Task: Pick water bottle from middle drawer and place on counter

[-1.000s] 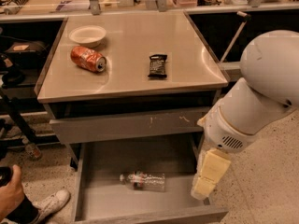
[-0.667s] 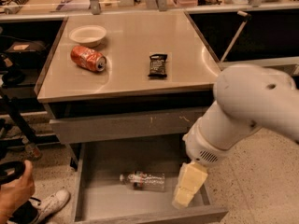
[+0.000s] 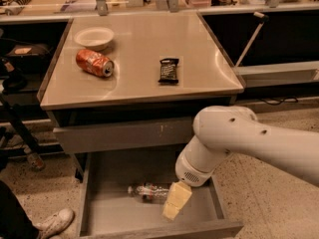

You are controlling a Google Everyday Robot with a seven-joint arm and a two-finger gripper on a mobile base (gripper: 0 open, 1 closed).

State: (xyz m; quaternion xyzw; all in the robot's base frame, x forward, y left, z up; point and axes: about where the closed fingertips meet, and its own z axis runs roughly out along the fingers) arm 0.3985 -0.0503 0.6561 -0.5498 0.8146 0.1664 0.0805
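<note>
The water bottle [image 3: 148, 191] lies on its side on the grey floor of the open middle drawer [image 3: 114, 218], cap to the left. My gripper [image 3: 175, 201] hangs from the white arm down inside the drawer, just to the right of the bottle and close over its right end. The counter [image 3: 139, 59] tops the cabinet above the drawer.
On the counter lie a dented red soda can [image 3: 94, 62], a white bowl [image 3: 93, 37] and a dark snack bar [image 3: 169, 70]. A closed upper drawer front [image 3: 124, 135] is above the middle drawer. A person's shoe [image 3: 52, 223] is at the lower left.
My arm has swung left and down, bringing the gripper from the drawer's right side to right beside the bottle. The bottle has not moved.
</note>
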